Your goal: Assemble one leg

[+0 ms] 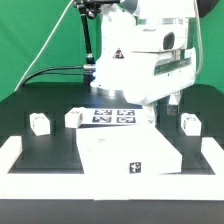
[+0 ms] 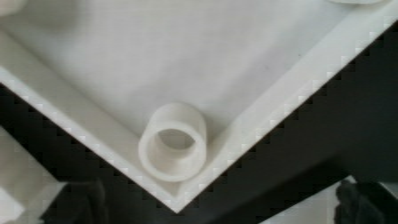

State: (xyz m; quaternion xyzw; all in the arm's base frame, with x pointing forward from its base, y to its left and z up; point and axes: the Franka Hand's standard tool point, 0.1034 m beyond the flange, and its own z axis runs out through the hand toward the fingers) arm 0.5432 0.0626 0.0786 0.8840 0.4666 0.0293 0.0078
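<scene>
Tool over panel corner. My tool (image 2: 217,206) hangs above a corner of the white panel (image 2: 160,70), the corner hole (image 2: 173,146) just ahead of it. The fingers stand wide apart, holding nothing. The nearest leg (image 1: 190,122) rests on the table (image 1: 50,140) just beside my tool, untouched.

Obstacles: a panel (image 1: 130,155) lay at near centre, with the marker board (image 1: 112,117) beyond it. One leg (image 1: 40,122) stood left, a second leg (image 1: 73,117) beside the board, and a third leg (image 1: 190,122) right. The arm (image 1: 140,55) overhung the far centre. Free: bare table (image 1: 55,145) left of the panel.
</scene>
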